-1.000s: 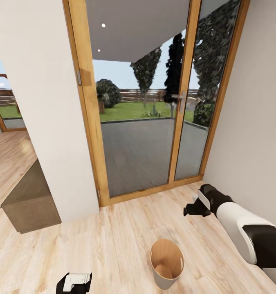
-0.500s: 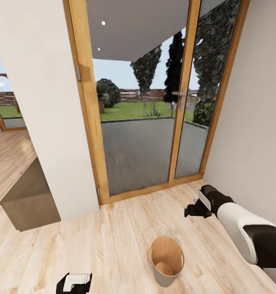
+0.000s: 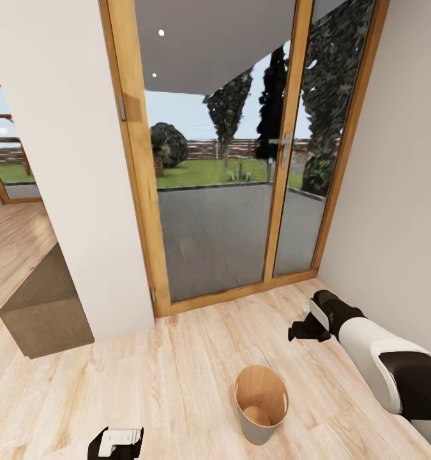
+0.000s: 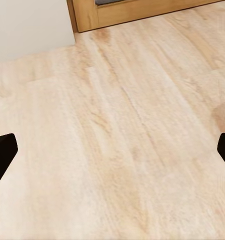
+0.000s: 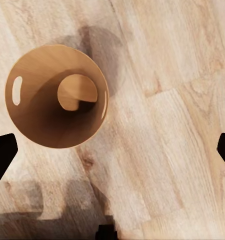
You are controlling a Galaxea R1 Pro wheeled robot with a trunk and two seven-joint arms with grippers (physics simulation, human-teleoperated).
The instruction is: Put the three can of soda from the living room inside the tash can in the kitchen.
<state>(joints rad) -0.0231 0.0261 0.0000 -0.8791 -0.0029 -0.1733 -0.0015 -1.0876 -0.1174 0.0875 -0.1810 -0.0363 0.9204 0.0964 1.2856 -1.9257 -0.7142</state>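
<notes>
**By the patio door: bin's right there, both grippers have nothing in them**

Down on the wood floor (image 3: 177, 383), a bit in front of the glass door (image 3: 221, 160), sits the tash can (image 3: 261, 402). It's upright, pale grey outside, coppery brown inside, w/ a little slot cut near the rim. Looking straight down into it from the right wrist cam (image 5: 56, 95), I only see the bare round bottom, no cans in there. No soda cans visible anywhere rn.

Right gripper (image 3: 302, 329) hangs above the floor, just beside the bin and closer to the door. Wrist cam shows its fingertips (image 5: 3, 152) spread wide w/ nothing between them. Left gripper (image 3: 116, 442) is low at the frame edge, fingers (image 4: 2, 155) also wide apart, just floor planks under it.

Handling guess: bin looks thin-walled and light, prob tips easily if bumped, so drops should come from above, not brush the rim. Soda cans should be light, stiff but dentable, smooth sides = slippery, so grab mid-body across the diameter, moderate squeeze.

Vs. a sec ago: whole view has slid a touch (bin and wall sit slightly higher in frame), so camera/base moved, not the stuff. Arms look basically the same relative to the body.
</notes>
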